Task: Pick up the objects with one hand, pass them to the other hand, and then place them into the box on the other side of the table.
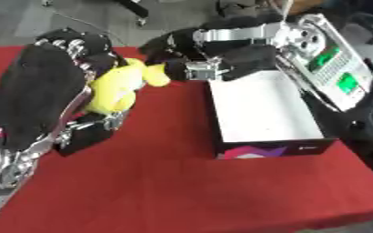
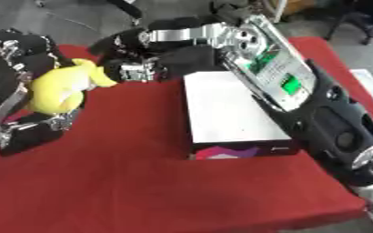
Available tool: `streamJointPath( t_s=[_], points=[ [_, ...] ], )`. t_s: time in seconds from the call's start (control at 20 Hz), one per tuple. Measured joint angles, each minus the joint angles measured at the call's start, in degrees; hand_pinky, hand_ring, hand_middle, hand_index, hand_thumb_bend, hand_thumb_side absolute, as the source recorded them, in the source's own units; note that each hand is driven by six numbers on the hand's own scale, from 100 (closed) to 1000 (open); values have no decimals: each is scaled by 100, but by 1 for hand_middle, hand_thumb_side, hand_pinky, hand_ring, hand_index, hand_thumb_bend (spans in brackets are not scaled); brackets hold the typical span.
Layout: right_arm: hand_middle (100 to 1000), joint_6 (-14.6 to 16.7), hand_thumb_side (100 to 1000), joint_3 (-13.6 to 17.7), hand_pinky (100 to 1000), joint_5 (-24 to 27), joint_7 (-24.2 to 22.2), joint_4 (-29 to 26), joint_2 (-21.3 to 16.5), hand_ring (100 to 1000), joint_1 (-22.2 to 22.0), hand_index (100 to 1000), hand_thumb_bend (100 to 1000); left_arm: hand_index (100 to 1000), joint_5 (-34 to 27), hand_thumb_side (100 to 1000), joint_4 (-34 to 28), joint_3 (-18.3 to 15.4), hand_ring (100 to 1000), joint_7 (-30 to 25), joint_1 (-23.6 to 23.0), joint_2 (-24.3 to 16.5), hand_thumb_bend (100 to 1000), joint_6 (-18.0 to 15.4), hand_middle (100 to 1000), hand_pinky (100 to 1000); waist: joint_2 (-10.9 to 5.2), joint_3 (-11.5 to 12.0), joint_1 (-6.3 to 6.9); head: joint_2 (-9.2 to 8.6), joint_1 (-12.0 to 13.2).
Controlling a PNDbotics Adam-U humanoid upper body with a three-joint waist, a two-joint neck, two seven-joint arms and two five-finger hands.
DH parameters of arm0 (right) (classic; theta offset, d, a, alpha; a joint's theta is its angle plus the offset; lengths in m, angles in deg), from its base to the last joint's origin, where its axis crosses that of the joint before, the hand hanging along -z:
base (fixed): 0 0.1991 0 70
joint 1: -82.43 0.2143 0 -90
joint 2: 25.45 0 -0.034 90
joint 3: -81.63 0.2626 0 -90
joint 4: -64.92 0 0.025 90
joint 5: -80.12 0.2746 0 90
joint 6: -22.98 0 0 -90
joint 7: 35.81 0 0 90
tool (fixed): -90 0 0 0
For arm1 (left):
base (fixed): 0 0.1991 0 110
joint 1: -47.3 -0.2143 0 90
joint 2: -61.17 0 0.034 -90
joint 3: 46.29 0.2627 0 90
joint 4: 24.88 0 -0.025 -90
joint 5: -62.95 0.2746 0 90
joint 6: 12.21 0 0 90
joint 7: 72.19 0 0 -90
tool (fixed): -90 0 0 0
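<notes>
A yellow soft toy (image 1: 124, 86) is held above the red table (image 1: 182, 182) at the left. My left hand (image 1: 50, 86) is shut on it, fingers curled round its body. My right hand (image 1: 178, 54) reaches across from the right, fingers at the toy's upper right end, touching or nearly touching it; whether they are curled on it is unclear. A white shallow box (image 1: 257, 109) with a dark front edge lies on the table at the right, under my right forearm.
My right arm (image 2: 277, 68), with silver and green parts, spans the box's far side. The table's front edge (image 1: 221, 223) runs along the bottom. Grey floor lies beyond the table at the top.
</notes>
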Motion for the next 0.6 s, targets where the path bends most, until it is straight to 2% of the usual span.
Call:
streamJointPath(
  t_s=[0.25,0.6],
  points=[
    [886,-23,793,4,1000,73,-68,0,0,1000,31,1000,100,593,103,194,1,14,561,-30,34,43,100,-90,492,666,0,9,0,0,-17],
    [899,23,756,1,1000,-25,119,-3,1,1000,42,1000,100,585,219,168,-28,62,558,-11,58,50,100,-285,491,664,0,40,-20,-1,-49]
  ],
)
